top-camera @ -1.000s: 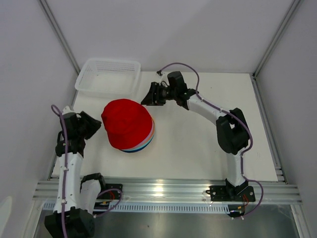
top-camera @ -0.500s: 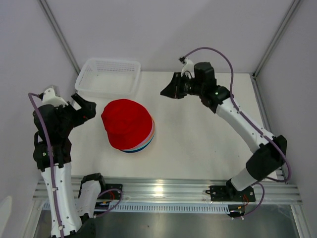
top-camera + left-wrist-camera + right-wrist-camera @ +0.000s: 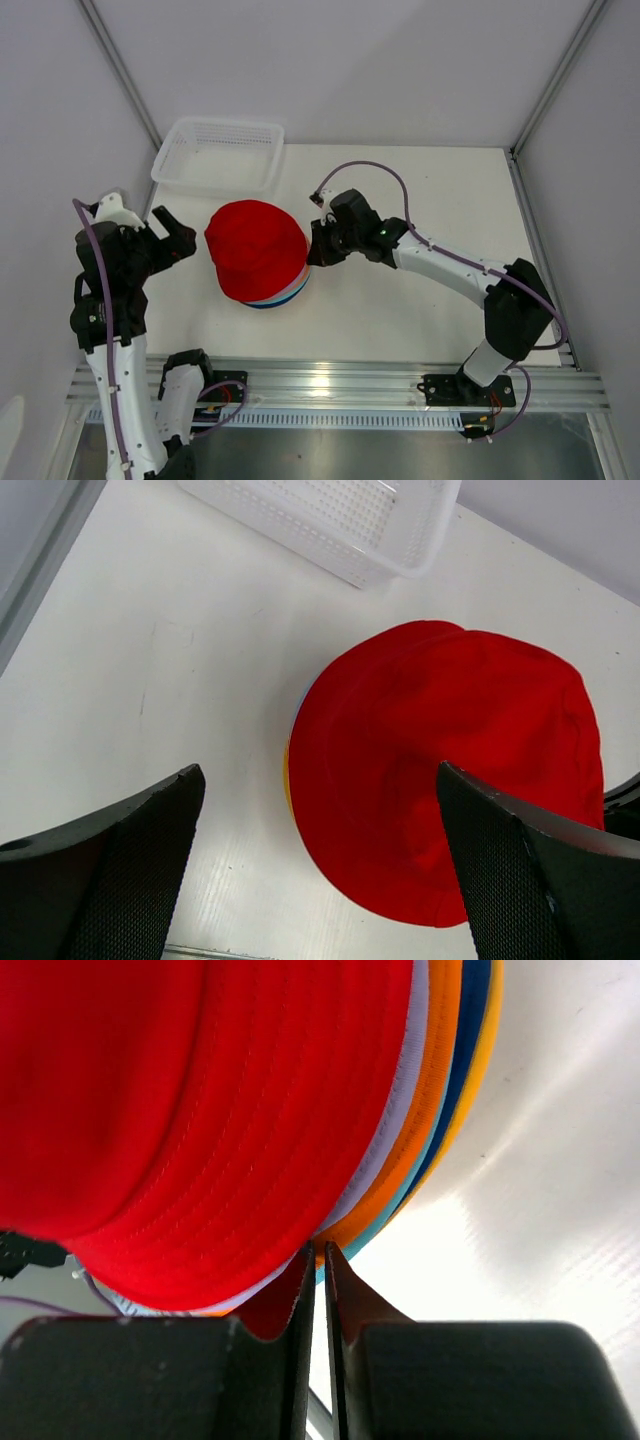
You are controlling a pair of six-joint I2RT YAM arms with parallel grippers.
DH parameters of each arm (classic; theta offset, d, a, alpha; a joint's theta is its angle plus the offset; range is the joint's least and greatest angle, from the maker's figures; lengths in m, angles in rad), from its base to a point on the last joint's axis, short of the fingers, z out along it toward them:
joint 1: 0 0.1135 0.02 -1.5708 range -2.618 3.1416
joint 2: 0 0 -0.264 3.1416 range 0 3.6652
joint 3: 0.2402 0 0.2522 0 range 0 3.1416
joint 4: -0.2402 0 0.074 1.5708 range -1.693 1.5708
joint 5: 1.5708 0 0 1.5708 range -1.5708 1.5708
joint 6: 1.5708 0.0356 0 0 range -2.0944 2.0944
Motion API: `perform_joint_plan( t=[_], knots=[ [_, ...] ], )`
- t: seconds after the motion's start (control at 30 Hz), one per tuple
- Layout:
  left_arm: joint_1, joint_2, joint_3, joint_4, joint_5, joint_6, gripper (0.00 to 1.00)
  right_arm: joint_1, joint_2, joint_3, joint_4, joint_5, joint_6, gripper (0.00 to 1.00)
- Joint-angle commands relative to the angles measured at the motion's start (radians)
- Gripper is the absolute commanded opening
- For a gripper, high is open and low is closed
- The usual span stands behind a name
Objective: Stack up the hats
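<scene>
Right arm has swung back in from the far side over the last half second. The right claw now sits low at the edge of the hats, tips against the stacked brims. Its jaws are nearly together, only a thin slit; can't tell if any fabric is pinched.

Left claw has risen and opened: jaws spread wide, up off the bench, holding nothing.

Hats are one pile, red on top, with orange, navy and yellow brims showing under it. The pile lies between the two claws.

White mesh basket is beyond the left claw, apart from the pile.

Bench is white, glossy, faintly scuffed. Plain pale walls around it, aluminium rail along the near edge.
</scene>
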Motion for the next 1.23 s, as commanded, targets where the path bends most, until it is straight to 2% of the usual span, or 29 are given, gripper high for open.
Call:
perform_joint_plan(
  t=[0.0,0.23,0.4,0.5,0.53,0.57,0.6,0.77,1.03,1.2],
  knots=[
    [0.001,-0.05,-0.021,-0.006,-0.066,0.017,0.99,0.033,0.029,0.012,0.09,0.031,0.042,0.1],
    [0.001,-0.079,-0.081,0.02,-0.055,-0.015,0.99,0.054,0.057,0.002,0.162,0.096,0.087,0.15],
    [0.001,-0.078,-0.088,0.06,-0.017,-0.041,0.99,0.002,-0.033,-0.021,-0.016,0.243,0.024,0.25],
    [0.001,-0.09,-0.093,0.08,0.022,-0.049,0.99,-0.093,-0.197,-0.077,-0.065,0.19,0.013,0.48],
    [0.001,-0.093,-0.088,0.082,0.032,-0.05,1.0,-0.119,-0.28,-0.087,-0.076,0.177,0.016,0.73],
    [0.001,-0.092,-0.085,0.082,0.036,-0.051,1.0,-0.169,-0.318,-0.093,-0.103,0.176,0.022,0.88],
    [0.001,-0.09,-0.073,0.077,0.04,-0.049,0.99,-0.191,-0.358,-0.099,-0.117,0.186,0.022,0.99],
    [0.001,-0.122,-0.053,0.06,0.088,-0.041,0.99,-0.236,-0.573,-0.1,-0.165,0.431,-0.011,0.99],
    [-0.055,-0.225,-0.124,0.08,0.132,-0.001,0.99,-0.243,-0.682,-0.103,-0.249,0.793,-0.051,0.99],
    [-0.084,-0.326,-0.179,0.079,0.105,0.019,0.99,-0.248,-0.739,-0.177,-0.225,0.76,-0.03,0.99]
  ],
)
